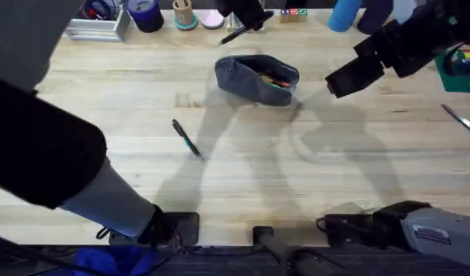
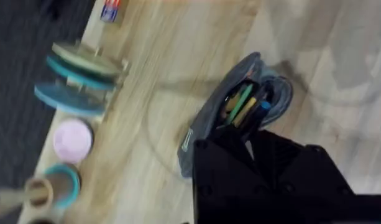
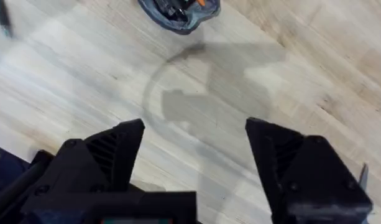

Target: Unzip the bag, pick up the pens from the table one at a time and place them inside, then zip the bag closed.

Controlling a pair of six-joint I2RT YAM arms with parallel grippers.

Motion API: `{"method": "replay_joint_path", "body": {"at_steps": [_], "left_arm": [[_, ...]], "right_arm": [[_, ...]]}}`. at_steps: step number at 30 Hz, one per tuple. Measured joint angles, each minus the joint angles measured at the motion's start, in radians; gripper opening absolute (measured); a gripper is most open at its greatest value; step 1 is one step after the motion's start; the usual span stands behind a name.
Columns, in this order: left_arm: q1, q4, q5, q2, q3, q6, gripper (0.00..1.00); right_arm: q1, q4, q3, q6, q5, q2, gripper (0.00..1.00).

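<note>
The grey-blue bag (image 1: 256, 78) lies open at the table's (image 1: 311, 169) back middle, with green, orange and blue items showing in its mouth (image 2: 243, 102). One dark pen (image 1: 187, 139) with a teal section lies on the wood nearer the front left; the right wrist view catches it at an edge (image 3: 2, 18). My left gripper (image 1: 246, 17) hovers just behind the bag, and a thin dark pen (image 1: 235, 35) sticks out of it toward the bag. Its black fingers (image 2: 224, 155) stand close together behind the bag. My right gripper (image 1: 340, 81) hangs open and empty to the bag's right (image 3: 196, 134).
Along the back edge stand a metal tray (image 1: 96, 27), a dark blue cup (image 1: 146, 14), a wooden holder on a teal base (image 1: 184, 15), a pink disc (image 1: 211, 19) and a blue cylinder (image 1: 343, 15). Scissors (image 1: 461, 119) lie at the right edge near a green bin (image 1: 457, 73).
</note>
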State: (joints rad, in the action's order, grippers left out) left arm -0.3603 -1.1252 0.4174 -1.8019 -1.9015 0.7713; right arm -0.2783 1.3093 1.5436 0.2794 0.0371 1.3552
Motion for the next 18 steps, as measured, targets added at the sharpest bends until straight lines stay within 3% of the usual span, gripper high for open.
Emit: {"method": "replay_joint_path", "body": {"at_steps": [9, 18], "left_arm": [[0.000, 0.011, 0.160, -0.028, -0.006, 0.193, 0.041], [0.000, 0.010, 0.249, -0.050, -0.006, 0.221, 0.041]], "right_arm": [[0.000, 0.000, 0.000, 0.000, 0.000, 0.000, 0.996], [0.000, 0.000, 0.000, 0.000, 0.000, 0.000, 0.996]]}}
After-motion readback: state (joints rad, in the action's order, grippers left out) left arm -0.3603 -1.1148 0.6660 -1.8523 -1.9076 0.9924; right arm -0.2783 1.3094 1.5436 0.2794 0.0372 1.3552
